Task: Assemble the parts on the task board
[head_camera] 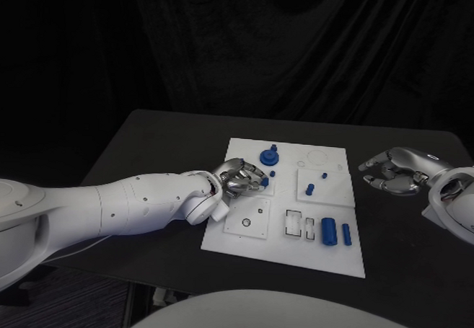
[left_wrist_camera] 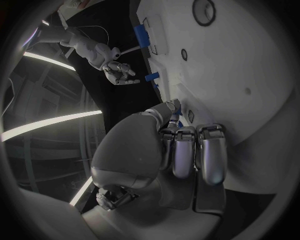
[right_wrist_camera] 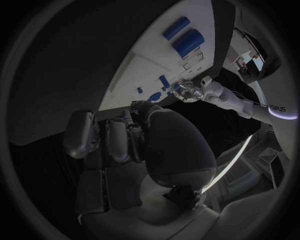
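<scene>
Black table [head_camera: 155, 143] against dark drapery, white task board [head_camera: 328, 246] at its centre. Left hand [head_camera: 240, 177] over the board's left edge, fingers curled in around a small blue part [head_camera: 264, 181], seemingly pinched at the fingertips, though hard to confirm from the head view; held low, probably to seat it in a nearby socket. Right hand [head_camera: 395, 171] hovering off the board's right edge, fingers curled and holding nothing, presumably kept clear to leave the board unobstructed. Blue knob [head_camera: 268, 156] standing upright near the board's far edge; small blue peg [head_camera: 310, 187] on the raised square toward the right edge; two blue cylinders [head_camera: 336, 231] lying side by side toward the near right corner, not yet fitted.
</scene>
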